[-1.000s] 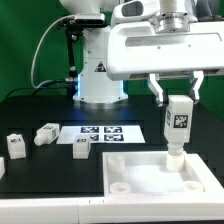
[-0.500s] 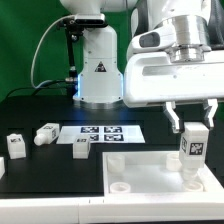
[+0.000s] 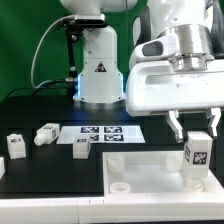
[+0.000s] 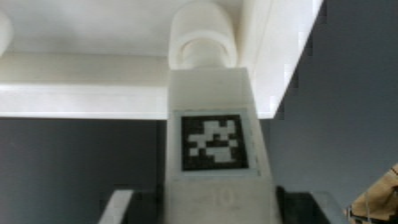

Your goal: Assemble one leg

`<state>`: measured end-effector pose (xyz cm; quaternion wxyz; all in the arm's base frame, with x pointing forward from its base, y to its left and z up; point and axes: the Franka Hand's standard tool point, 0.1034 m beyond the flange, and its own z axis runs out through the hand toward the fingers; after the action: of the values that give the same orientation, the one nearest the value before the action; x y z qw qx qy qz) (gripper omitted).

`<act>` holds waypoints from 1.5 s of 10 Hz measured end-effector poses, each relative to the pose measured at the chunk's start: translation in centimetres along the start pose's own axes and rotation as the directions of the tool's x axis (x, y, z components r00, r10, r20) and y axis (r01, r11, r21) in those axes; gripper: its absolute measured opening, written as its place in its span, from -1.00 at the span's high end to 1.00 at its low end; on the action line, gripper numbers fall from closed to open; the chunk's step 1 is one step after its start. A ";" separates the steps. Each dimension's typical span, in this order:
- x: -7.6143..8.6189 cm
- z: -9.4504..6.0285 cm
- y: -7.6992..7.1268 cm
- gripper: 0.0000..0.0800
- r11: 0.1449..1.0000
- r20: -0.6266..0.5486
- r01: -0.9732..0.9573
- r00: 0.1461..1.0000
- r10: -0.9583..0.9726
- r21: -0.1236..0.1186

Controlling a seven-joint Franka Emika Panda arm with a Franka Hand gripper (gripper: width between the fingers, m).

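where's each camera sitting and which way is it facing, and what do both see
Exterior view: off the arm, before the table, facing the robot base; shows the arm and jaws holding the leg upright at the panel corner.
Wrist view: on the wrist, looking along the jaws at the leg's tag and the panel beyond; jaw edges flank the leg.
Shared: leg and panel.

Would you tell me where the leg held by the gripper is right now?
In the exterior view the leg stands upright at the far right, held by the gripper, its lower end at the near right corner of the white panel.
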<state>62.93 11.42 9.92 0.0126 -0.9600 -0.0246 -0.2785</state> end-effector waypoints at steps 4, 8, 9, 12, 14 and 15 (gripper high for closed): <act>-0.6 0.5 0.0 0.28 1.000 -0.031 0.010 0.999 -0.010 -0.002; -0.7 0.4 0.1 0.28 1.000 -0.062 0.018 0.998 -0.018 -0.004; -0.8 0.4 0.1 0.28 1.000 -0.062 0.021 0.998 -0.021 -0.005; -0.9 0.6 0.1 -0.47 1.000 -0.016 0.031 0.999 -0.031 -0.004; 0.1 0.7 0.9 -0.61 1.000 0.097 0.008 0.995 -0.008 -0.004; 0.9 0.8 0.9 -0.61 1.000 0.204 -0.005 0.979 0.004 0.001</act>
<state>64.20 10.56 9.75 0.0115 -0.9836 -0.0239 -0.1786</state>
